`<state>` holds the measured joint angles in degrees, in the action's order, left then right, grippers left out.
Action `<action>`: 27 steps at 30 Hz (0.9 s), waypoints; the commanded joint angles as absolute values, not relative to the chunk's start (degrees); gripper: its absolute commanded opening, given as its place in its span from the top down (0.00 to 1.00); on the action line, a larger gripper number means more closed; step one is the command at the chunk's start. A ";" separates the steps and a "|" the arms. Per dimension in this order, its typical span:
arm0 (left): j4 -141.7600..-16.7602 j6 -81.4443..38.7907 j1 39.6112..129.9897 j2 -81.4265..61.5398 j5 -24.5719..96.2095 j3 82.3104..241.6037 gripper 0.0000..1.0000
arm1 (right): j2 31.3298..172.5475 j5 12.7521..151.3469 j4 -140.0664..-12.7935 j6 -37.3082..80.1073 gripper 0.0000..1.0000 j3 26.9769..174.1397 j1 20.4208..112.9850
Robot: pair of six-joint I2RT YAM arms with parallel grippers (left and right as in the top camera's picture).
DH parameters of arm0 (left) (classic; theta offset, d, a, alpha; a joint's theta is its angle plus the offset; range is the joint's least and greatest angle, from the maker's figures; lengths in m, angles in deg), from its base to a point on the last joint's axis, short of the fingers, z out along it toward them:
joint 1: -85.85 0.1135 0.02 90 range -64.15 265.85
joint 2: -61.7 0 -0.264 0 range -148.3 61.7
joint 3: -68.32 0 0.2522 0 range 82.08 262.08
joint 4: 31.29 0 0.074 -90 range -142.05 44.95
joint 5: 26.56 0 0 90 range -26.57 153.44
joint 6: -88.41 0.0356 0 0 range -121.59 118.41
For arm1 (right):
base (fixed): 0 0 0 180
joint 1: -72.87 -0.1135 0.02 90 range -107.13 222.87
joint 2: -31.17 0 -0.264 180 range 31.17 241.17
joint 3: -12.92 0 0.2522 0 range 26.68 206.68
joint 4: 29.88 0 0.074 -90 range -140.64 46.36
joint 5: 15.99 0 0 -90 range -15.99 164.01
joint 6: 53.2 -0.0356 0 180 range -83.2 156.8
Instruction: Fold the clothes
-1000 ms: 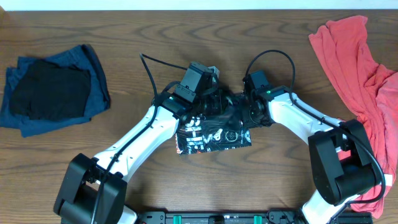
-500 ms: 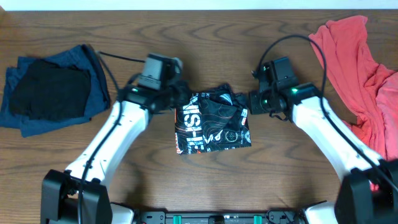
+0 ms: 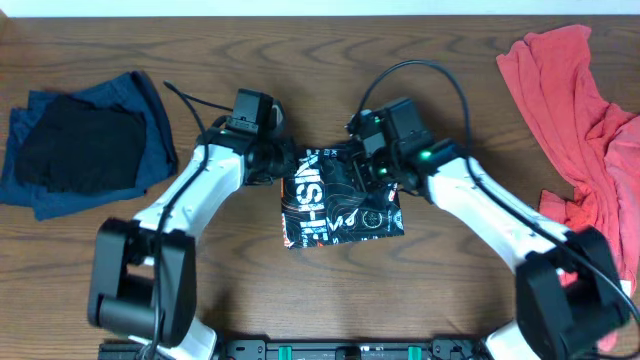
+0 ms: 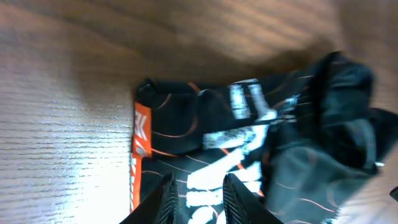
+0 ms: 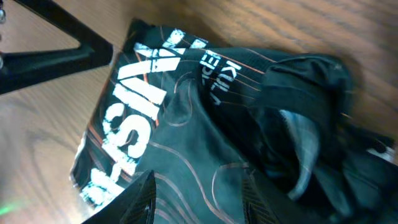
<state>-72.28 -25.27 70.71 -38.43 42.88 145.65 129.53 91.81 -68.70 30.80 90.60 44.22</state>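
**Two arms meet over one black jersey**

One black jersey (image 3: 340,205), folded to a rough rectangle with a bunched upper corner, lies mid-tabletop (image 3: 230,300) between two arms. The left arm (image 3: 205,185) reaches its left edge, with the left jaws narrowly parted over the fabric and holding nothing. The right arm (image 3: 480,200) covers its upper right part, with the right jaws wider apart and also empty. One coral-red garment (image 3: 570,100) sprawls at the far right. One folded blue piece (image 3: 150,125) bearing one black piece (image 3: 80,145) sits far left.
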 commanded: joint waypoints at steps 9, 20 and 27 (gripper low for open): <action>-72.89 -24.11 70.67 -41.19 43.56 145.78 0.73 | 135.22 84.77 -64.40 31.98 0.56 90.76 43.39; -73.15 -24.11 70.67 -41.19 43.56 145.67 0.73 | 135.94 84.51 -62.23 33.79 0.55 90.69 43.37; -73.24 -24.14 70.67 -41.19 43.56 145.67 0.73 | 136.88 84.51 -63.20 34.34 0.57 90.67 43.37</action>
<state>-72.98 -25.27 70.69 -40.69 42.88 145.65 136.29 84.77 -63.11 33.16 90.60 43.59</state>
